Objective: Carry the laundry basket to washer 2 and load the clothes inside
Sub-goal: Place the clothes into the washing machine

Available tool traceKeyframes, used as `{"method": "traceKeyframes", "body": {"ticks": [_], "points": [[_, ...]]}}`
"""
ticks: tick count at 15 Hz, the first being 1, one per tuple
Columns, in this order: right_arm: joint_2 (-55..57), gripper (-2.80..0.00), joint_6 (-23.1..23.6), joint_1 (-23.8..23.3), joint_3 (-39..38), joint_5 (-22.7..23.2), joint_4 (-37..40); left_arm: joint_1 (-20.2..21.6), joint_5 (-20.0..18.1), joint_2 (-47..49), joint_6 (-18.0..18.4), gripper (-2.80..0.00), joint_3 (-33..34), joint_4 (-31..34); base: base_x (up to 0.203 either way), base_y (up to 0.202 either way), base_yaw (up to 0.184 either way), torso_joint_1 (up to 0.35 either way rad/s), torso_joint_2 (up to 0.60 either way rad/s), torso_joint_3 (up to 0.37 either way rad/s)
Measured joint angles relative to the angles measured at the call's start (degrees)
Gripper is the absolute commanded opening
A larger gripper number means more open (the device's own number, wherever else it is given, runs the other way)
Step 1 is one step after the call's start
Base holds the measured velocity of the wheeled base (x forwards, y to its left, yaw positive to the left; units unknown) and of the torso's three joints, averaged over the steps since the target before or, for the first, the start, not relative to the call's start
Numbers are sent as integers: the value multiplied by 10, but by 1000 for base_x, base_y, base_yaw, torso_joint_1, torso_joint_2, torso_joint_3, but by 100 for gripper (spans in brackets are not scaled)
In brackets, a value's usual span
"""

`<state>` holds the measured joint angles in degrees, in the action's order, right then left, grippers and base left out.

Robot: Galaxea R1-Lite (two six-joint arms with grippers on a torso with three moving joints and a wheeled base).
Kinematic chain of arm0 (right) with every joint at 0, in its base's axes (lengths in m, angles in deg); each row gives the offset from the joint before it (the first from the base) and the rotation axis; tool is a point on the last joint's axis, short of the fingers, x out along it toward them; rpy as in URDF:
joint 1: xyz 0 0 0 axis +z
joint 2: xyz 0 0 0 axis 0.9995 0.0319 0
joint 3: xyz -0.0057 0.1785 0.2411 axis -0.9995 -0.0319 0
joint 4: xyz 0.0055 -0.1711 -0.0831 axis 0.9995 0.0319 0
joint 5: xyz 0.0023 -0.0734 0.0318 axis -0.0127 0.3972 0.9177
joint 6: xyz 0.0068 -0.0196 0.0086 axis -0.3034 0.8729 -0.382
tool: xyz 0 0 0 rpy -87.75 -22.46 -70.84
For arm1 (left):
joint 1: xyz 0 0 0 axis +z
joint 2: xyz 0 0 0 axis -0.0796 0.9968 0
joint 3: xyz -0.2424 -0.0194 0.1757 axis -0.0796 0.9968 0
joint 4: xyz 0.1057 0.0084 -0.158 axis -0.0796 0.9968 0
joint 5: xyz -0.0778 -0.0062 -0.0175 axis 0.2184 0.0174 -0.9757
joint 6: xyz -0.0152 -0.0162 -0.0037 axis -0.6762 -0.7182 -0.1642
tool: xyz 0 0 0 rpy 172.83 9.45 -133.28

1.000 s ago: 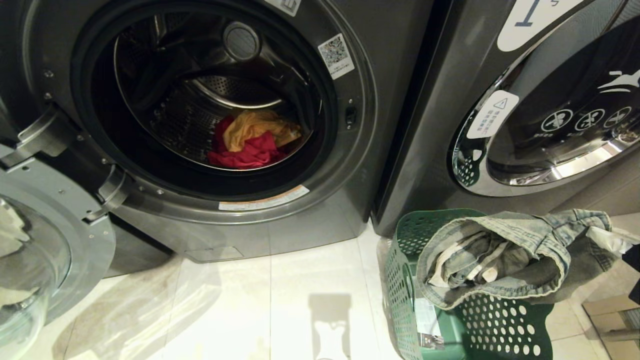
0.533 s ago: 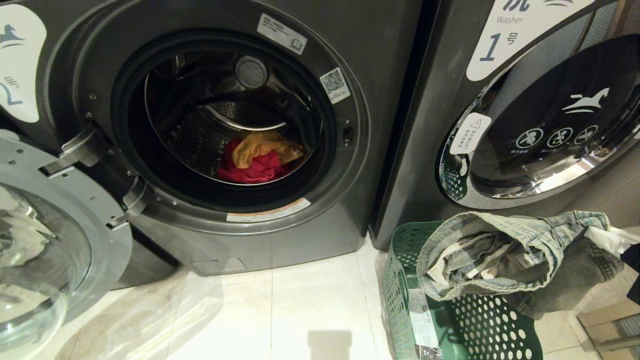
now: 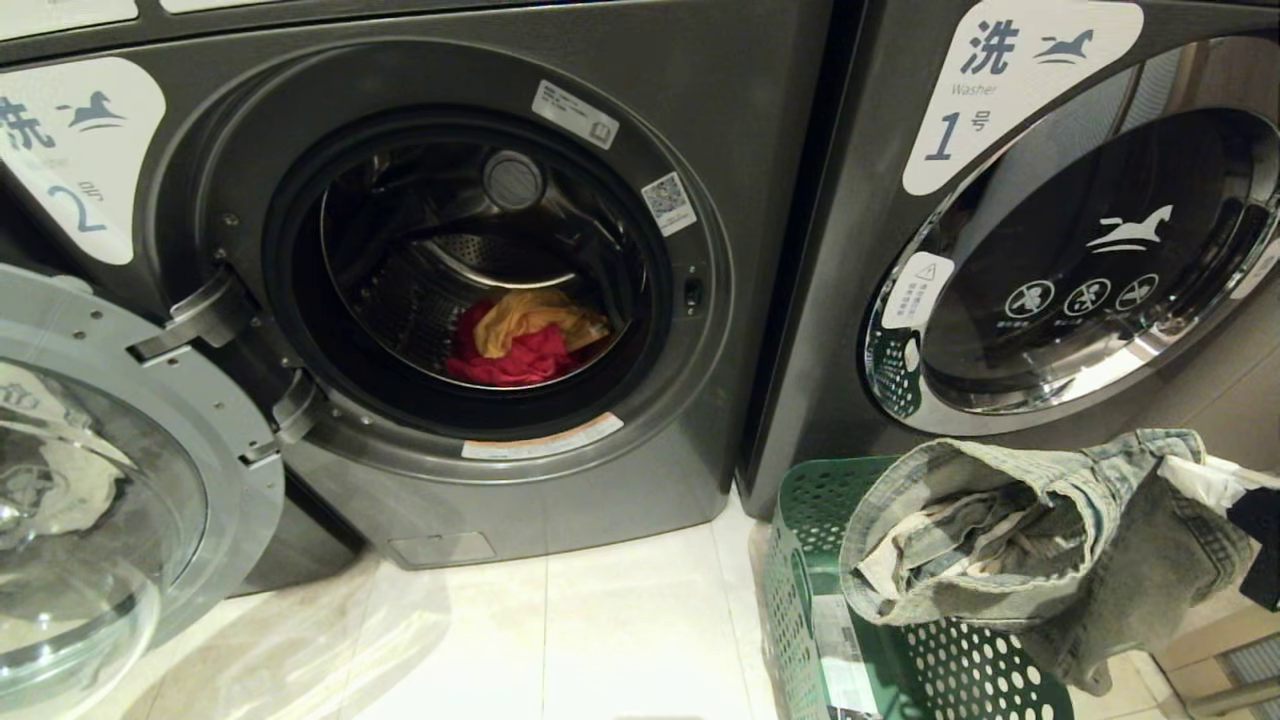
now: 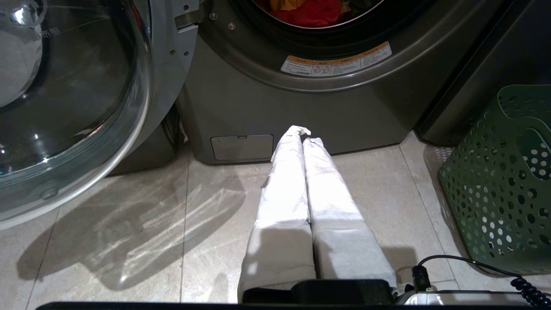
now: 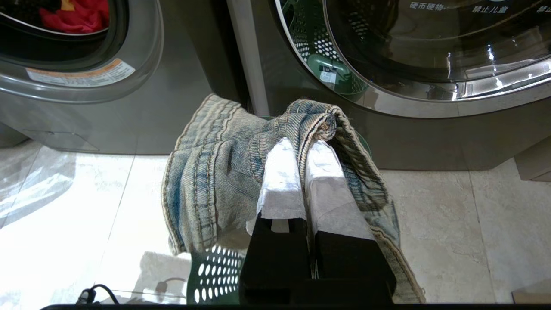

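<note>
Washer 2 [image 3: 600, 500] stands with its round door [image 3: 120, 480] swung open to the left. A yellow garment [image 3: 525, 312] and a pink-red garment [image 3: 520, 362] lie in its drum. The green laundry basket [image 3: 830, 600] sits on the floor in front of washer 1. Faded denim jeans [image 3: 1030, 530] hang over the basket, bunched and lifted off its rim. My right gripper [image 5: 303, 146] is shut on a fold of the jeans [image 5: 215, 172]. My left gripper [image 4: 303, 133] is shut on nothing, low over the floor before washer 2.
Washer 1 [image 3: 1080, 270] stands to the right with its chrome-rimmed door closed, right behind the basket. Pale floor tiles [image 3: 620, 640] lie between the open door and the basket. A cardboard-coloured box corner [image 3: 1220, 640] shows at the far right.
The whole head picture has shifted downward, so the camera has risen and both washer labels now show. The jeans still hang from my right gripper over the basket.
</note>
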<state>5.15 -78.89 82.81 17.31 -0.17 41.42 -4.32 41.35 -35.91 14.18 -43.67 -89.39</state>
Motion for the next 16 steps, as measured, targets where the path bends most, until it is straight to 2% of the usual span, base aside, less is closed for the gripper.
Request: {"method": "traceKeyframes", "body": {"ticks": [8, 16], "points": [[13, -280, 15, 0, -1, 2, -1, 0, 0, 0, 0, -280, 0, 0, 0, 6, -1, 0, 1, 0], [18, -280, 15, 0, -3, 3, -1, 0, 0, 0, 0, -280, 0, 0, 0, 183, -3, 2, 2, 2]]}}
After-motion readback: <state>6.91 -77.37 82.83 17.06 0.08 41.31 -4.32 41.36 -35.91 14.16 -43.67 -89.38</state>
